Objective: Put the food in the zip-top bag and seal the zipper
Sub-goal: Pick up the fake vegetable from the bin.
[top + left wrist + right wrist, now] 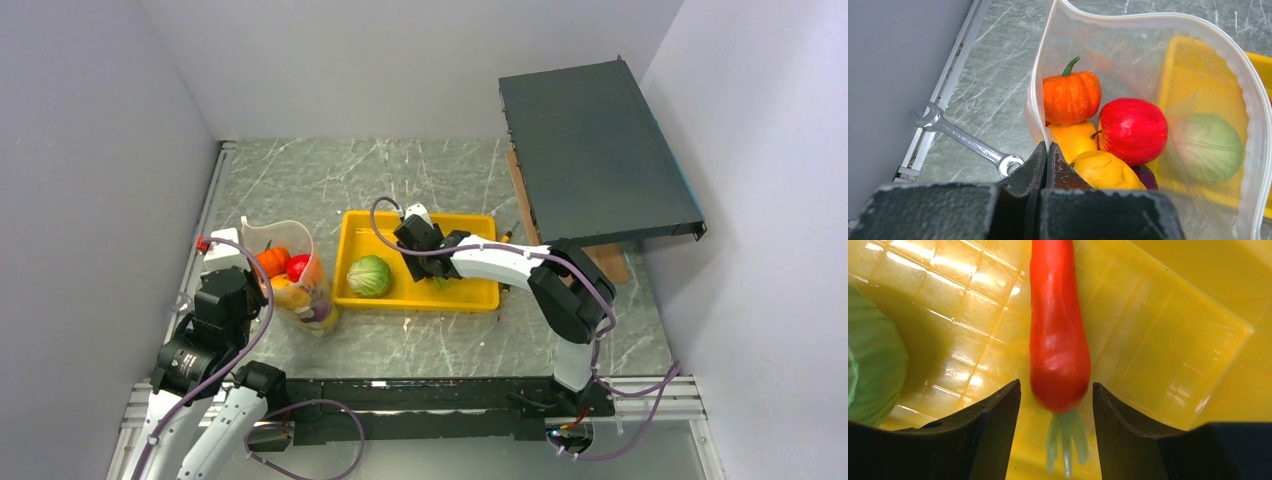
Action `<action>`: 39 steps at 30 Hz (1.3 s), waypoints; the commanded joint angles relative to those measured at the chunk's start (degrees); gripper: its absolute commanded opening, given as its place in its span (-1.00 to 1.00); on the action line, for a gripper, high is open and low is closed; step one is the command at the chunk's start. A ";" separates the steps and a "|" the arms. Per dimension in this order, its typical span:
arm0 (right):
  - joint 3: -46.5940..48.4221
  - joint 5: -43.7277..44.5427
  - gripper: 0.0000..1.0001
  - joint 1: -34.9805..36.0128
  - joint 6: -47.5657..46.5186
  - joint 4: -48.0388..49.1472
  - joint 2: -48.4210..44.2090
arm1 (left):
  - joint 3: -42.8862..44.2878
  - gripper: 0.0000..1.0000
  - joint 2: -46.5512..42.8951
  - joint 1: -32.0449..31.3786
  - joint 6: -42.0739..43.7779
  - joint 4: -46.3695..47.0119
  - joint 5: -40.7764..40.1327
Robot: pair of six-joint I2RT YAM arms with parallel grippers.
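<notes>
Your carrot (1058, 330) lies in the yellow tray (1168, 340), its thick end between the right gripper's (1055, 386) spread fingers — jaws open, nothing gripped yet. It looks like a light, hard, glossy plastic taper, so expect it to slip; close across the fat shoulder just above the pale green stalk, not on the narrowing tip. The gridded tray floor is just as slick. Beside the carrot sits the round green cabbage (870, 365). The left gripper (1046, 152) is clamped on the bag's (1128, 55) rim — thin, limp film already holding the pumpkin (1071, 95) and apple (1132, 130).
</notes>
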 commanded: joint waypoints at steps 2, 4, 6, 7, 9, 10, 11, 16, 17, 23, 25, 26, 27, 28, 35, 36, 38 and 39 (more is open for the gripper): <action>1.60 -2.90 0.10 -0.97 -0.37 1.84 1.78 | 0.29 -1.00 -0.06 -0.11 0.62 1.74 -0.62; 2.06 -3.29 0.06 -1.11 -0.39 1.66 2.33 | 0.29 -1.00 -0.08 -0.11 0.62 1.74 -0.57; 2.12 -3.84 0.04 -1.11 -0.51 1.85 2.50 | 0.25 -1.00 -0.10 -0.11 0.60 1.73 -0.57; 2.09 -3.99 0.02 -1.13 -0.48 2.02 2.50 | 0.28 -1.00 -0.08 -0.09 0.62 1.72 -0.62; 2.18 -4.17 -0.06 -1.14 -0.40 1.97 2.59 | 0.28 -1.00 -0.21 -0.05 0.62 1.64 -0.56; 2.38 -4.23 -0.13 -1.06 -0.38 1.72 2.55 | 0.29 -1.00 -0.32 -0.11 0.56 1.63 -0.66; 2.54 -4.28 -0.17 -1.10 -0.31 1.40 2.43 | 0.29 -1.00 -0.41 -0.11 0.54 1.59 -0.72; 2.88 -4.11 -0.43 -1.14 -1.41 1.62 0.22 | 0.24 -1.00 -0.31 -0.11 0.64 1.92 -0.45; 3.03 -4.07 -0.47 -1.05 -1.71 1.67 -0.18 | 0.28 -1.00 -0.29 -0.05 0.66 1.92 -0.44; 5.89 -4.51 -0.72 -0.99 -2.00 -0.39 -3.22 | 0.29 -1.00 -0.59 -0.09 0.60 1.69 -0.67; 6.14 -5.28 -0.77 -0.96 -1.99 0.20 -4.96 | 0.22 -1.00 -0.76 -0.11 0.60 1.81 -0.57; 6.89 -5.79 -0.81 -0.95 -1.74 -0.18 -5.89 | 0.19 -1.00 -0.81 -0.11 0.62 1.81 -0.65; 7.96 -6.51 -0.85 -0.89 -1.34 -0.80 -6.80 | 0.07 -1.00 -0.82 -0.10 0.48 1.81 -0.73; 8.84 -7.61 -0.89 -0.93 -0.93 -1.01 -8.29 | 0.10 -1.00 -0.69 -0.07 0.53 1.81 -0.75; 10.51 -19.99 -0.93 -0.24 3.64 10.57 -16.67 | 0.16 -1.00 -0.36 -0.11 0.54 1.79 -0.72; 11.54 -21.00 -0.93 0.20 4.53 12.01 -17.12 | 0.18 -1.00 -0.41 -0.11 0.54 1.73 -0.74; 13.31 -24.22 -0.92 1.49 5.40 15.25 -17.55 | 0.20 -1.00 -0.33 -0.11 0.59 1.72 -0.66; 14.09 -24.81 -0.92 2.77 5.24 17.28 -17.54 | 0.28 -1.00 -0.22 -0.11 0.62 1.83 -0.71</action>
